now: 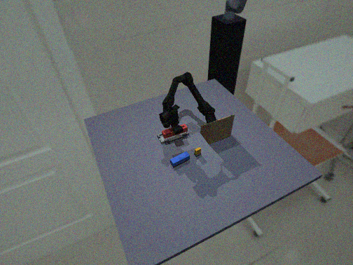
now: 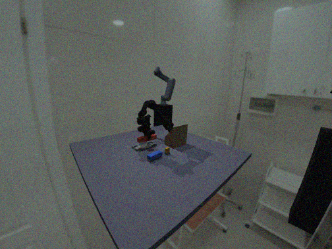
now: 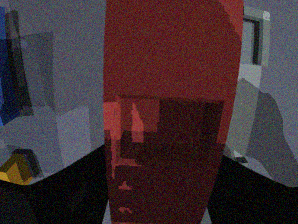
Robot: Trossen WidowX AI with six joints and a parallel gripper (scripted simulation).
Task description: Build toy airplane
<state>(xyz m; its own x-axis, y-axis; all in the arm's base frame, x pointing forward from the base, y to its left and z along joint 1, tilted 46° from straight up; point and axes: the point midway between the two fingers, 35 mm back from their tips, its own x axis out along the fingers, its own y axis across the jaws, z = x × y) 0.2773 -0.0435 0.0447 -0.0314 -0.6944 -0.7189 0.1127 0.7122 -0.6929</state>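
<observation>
My gripper (image 1: 178, 130) (image 2: 149, 136) (image 3: 157, 151) is shut on the red fuselage (image 1: 168, 133) (image 2: 141, 139) (image 3: 170, 50) by its sides. The fuselage is held roughly level above the table. The grey-white jig (image 1: 175, 139) (image 2: 145, 147) (image 3: 248, 107) lies under and beside it; the exterior view shows a gap between them, and the wrist view shows the jig off to the right of the fuselage. The blue wing (image 1: 180, 159) (image 2: 155, 155) (image 3: 6, 80) lies on the table in front of the jig. The small yellow tail fin (image 1: 197, 151) (image 2: 167, 151) (image 3: 16, 169) lies near the wing's end. The fuselage hides most of the jig's cradle.
An upright brown board (image 1: 218, 130) (image 2: 178, 136) stands on the table (image 1: 147, 210) (image 2: 132, 197), to the right of the jig in the top and exterior views and in front of the arm's base. The table's left edge runs beyond the jig.
</observation>
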